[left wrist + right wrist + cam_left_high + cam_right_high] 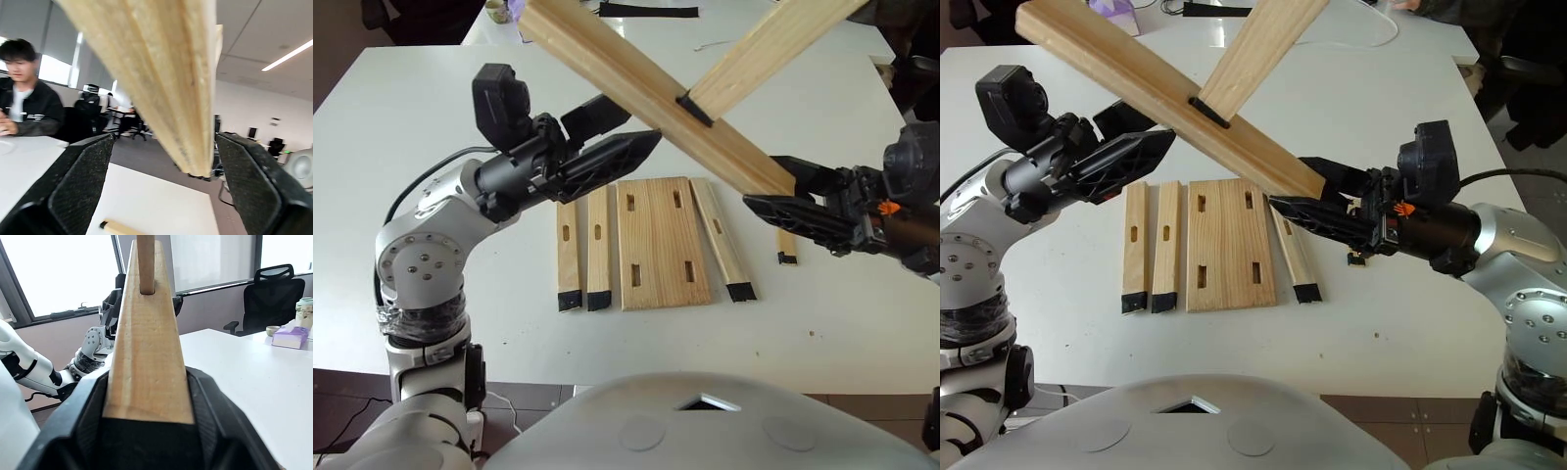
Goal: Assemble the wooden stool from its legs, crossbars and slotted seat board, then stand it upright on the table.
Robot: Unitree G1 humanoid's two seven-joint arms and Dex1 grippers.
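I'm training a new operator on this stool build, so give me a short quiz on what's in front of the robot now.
1. True or false: the seat board lies flat on the table.
2. The right gripper is: A open, B shut on the leg with a crossbar through its slot, C resting on the table.
3. How many slots does the seat board have?
Key: 1 true; 2 B; 3 four.

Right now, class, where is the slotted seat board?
In the left eye view the slotted seat board lies flat on the table, two slotted strips on its left, one on its right, beneath the raised crossed pieces.
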